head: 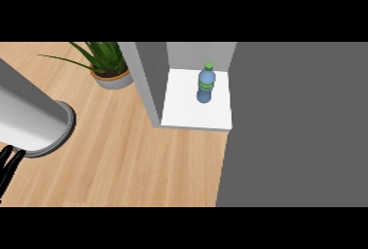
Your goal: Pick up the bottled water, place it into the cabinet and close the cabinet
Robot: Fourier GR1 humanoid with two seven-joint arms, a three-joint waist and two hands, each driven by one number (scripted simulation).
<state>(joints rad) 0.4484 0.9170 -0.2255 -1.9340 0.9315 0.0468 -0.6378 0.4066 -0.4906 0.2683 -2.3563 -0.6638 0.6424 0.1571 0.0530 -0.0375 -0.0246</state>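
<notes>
The bottled water, blue with a green cap and a green label, stands upright on the white floor of the cabinet, toward its back. The cabinet's grey left wall rises beside it. A wide dark grey panel, apparently the cabinet door, covers the right side of the view and hides the cabinet's right part. A white cylindrical bin stands at the far left, and the fingers of my left hand hang straight at the edge, far from the bottle and holding nothing. My right hand does not show.
A potted green plant in a grey pot stands on the wooden floor just left of the cabinet. The floor's wood stretches between the bin and the cabinet front.
</notes>
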